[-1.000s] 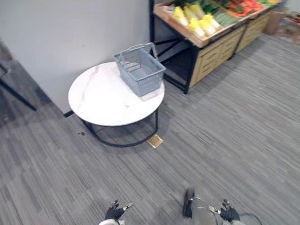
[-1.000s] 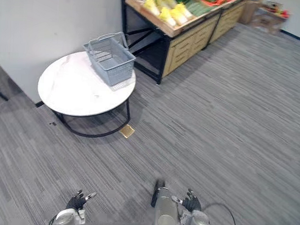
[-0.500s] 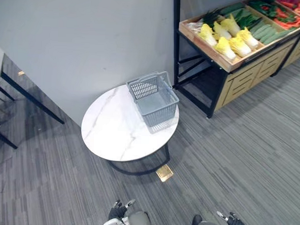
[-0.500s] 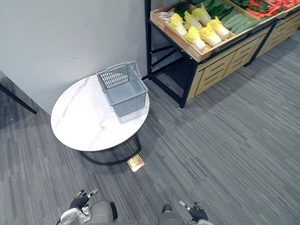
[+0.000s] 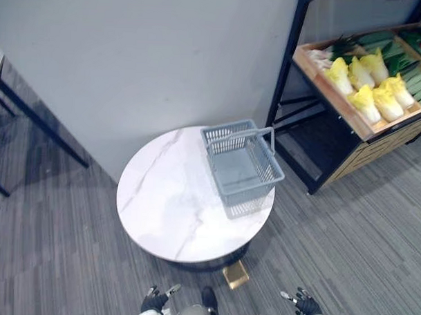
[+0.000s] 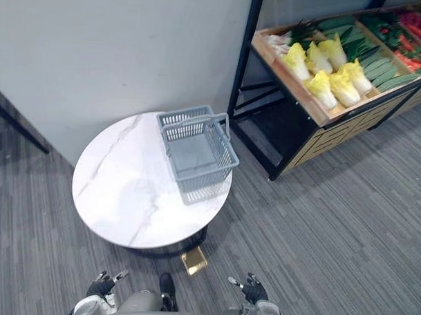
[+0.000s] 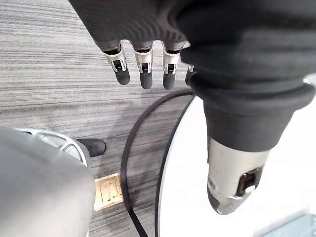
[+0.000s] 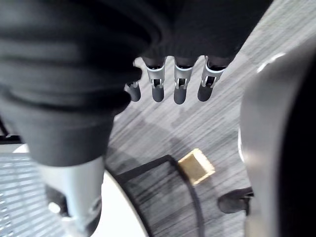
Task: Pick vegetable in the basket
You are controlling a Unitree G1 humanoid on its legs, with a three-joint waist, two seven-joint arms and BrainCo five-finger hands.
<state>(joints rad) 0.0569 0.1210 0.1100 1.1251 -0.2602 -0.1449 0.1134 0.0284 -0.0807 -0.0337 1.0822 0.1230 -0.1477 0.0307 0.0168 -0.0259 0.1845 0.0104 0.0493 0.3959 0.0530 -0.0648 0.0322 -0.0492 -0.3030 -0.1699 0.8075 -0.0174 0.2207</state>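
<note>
One grey plastic mesh basket (image 5: 241,165), rectangular, sits on the round white marble table (image 5: 163,211). Six pale yellow leafy cabbages (image 5: 369,83) lie in two rows on the wooden shelf (image 5: 335,101), close together. Left hand (image 7: 143,74) and right hand (image 8: 178,89) hang low, fingers straight and loose, holding nothing

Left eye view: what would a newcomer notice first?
An empty grey basket stands on the right side of a round white marble table by the wall. To the right, a wooden produce stand carries yellow-green cabbages next to other greens. The left hand and right hand hang open and empty, low over the carpet and short of the table.
</note>
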